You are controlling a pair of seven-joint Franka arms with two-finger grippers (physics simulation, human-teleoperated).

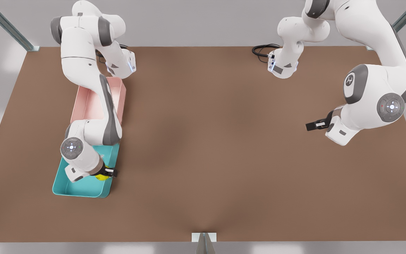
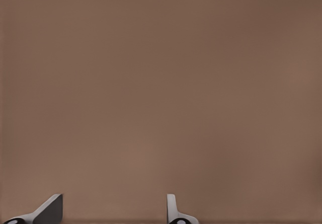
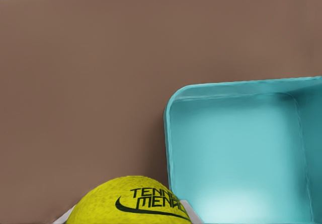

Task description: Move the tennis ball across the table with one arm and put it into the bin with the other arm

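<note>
The yellow-green tennis ball (image 1: 101, 176) (image 3: 132, 204), printed with black lettering, is clamped in my right gripper (image 1: 108, 173), on the front view's left. It hangs at the teal bin (image 1: 82, 189) (image 3: 236, 153), by the long wall that faces the table's middle. Whether the ball touches the bin floor I cannot tell. Much of the bin is hidden under that arm. On the front view's right, my left gripper (image 1: 311, 126) (image 2: 113, 211) waits open over the bare brown table (image 1: 206, 148) (image 2: 161, 83), with nothing between its fingers.
A pale pink tray (image 1: 87, 103) lies end to end with the bin, toward the back of the table and partly under the right arm. A black cable (image 1: 263, 50) loops at the back edge. Metal frame posts stand at the far corners.
</note>
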